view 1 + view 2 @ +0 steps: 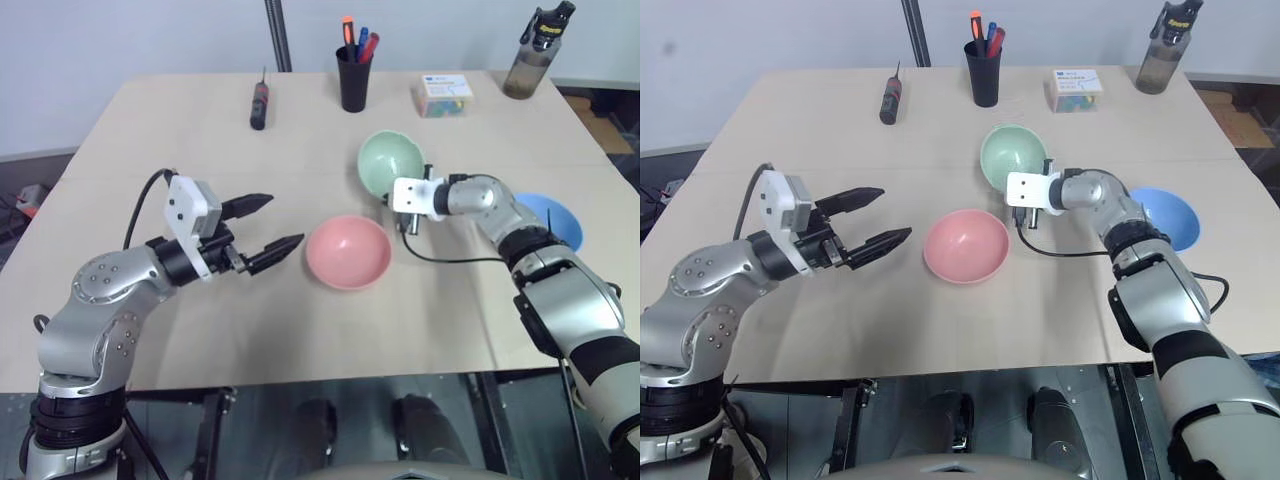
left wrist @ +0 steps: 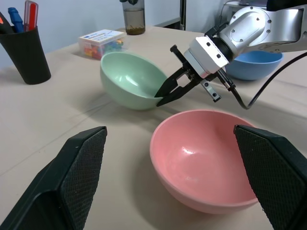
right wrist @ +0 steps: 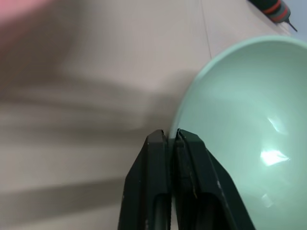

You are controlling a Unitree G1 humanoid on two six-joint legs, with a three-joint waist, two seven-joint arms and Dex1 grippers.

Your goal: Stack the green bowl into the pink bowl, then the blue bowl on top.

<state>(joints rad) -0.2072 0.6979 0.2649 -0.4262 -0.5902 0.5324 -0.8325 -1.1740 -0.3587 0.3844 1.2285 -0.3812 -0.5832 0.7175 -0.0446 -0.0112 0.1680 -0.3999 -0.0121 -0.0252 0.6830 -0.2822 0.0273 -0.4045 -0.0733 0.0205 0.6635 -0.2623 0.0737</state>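
Our right gripper (image 3: 171, 136) pinched the green bowl's (image 1: 388, 160) rim, forearm angled down; our left gripper (image 1: 270, 224) hovered wide beside the pink bowl (image 1: 347, 251).

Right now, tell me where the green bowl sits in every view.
Left eye view: green bowl, upper centre, behind the pink bowl.
Right eye view: upper centre.
Left wrist view: centre-left.
Right wrist view: right half.
Shared landmark: the right gripper, shut on the bowl's rim.

Beige table (image 1: 300, 330) — pink bowl (image 1: 347, 251), blue bowl (image 1: 555, 216), screwdriver (image 1: 259, 104), pen cup (image 1: 354, 78).
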